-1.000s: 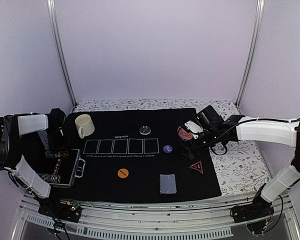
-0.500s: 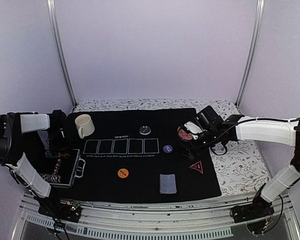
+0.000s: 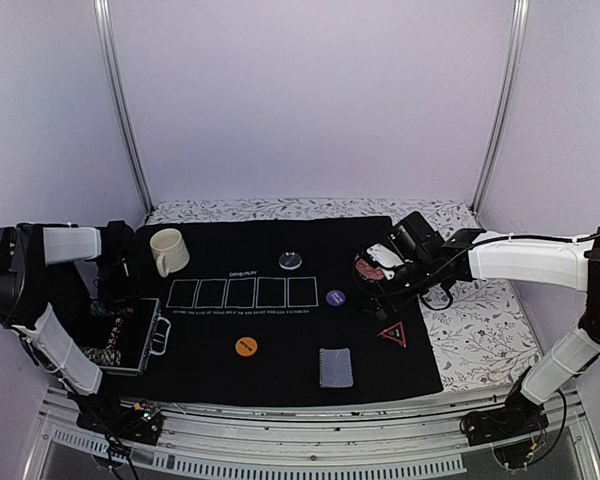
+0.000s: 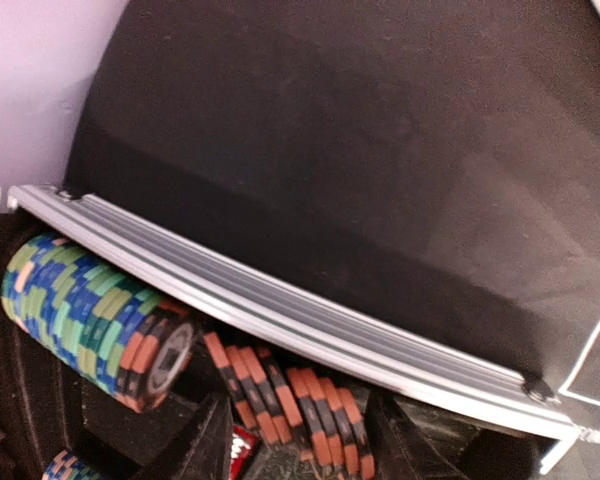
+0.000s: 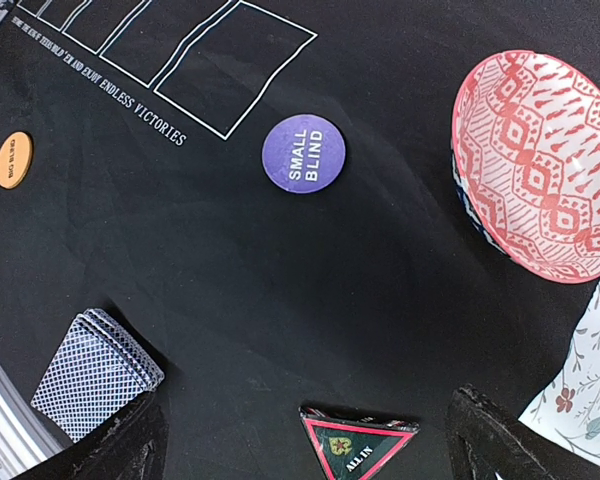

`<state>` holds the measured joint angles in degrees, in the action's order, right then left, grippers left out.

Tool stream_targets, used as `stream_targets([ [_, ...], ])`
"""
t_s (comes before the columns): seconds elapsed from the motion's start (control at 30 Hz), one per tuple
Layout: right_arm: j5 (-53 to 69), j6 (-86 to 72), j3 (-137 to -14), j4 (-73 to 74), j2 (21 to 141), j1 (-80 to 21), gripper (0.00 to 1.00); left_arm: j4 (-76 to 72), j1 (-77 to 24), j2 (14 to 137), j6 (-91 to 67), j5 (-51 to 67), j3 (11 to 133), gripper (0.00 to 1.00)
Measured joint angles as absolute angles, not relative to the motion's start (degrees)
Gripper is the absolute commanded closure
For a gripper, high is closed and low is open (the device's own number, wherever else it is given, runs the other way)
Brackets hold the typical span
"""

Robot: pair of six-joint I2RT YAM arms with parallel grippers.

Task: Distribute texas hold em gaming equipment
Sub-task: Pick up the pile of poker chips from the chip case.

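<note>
Several poker chips [image 4: 280,390] stand on edge between the left gripper's [image 4: 305,442] jaws, grip unclear. They are likely rigid and slick, best squeezed at the row's ends. The right gripper [image 5: 310,435] gapes wide, empty.

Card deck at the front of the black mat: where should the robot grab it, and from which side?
Pinch the card deck across its two long edges, coming straight down from above. It lies flat on the mat, so there is nothing to grab from the side. The stack is slightly fanned, so squeezing the long edges should keep it together.
</note>
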<state>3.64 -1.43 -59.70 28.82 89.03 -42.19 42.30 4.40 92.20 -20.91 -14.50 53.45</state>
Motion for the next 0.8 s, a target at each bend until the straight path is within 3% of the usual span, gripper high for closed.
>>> stream_targets([
  [0.13,3.75,-1.43,-59.77,28.95,89.03,-42.19,0.01,42.37,4.51,92.29,-20.97,-16.49,53.52,0.54],
  [0.27,3.88,-1.43,-60.12,29.15,89.21,-42.19,0.01,42.26,4.93,92.29,-20.86,-17.21,53.52,0.62],
  [0.5,3.92,-1.45,-60.38,29.19,89.27,-42.19,0.01,42.22,5.8,92.03,-19.62,-17.12,53.6,1.0],
  [0.8,4.51,-1.48,-60.9,29.74,89.38,-42.19,0.01,42.78,5.91,88.12,-20.21,-14.83,53.74,1.0],
])
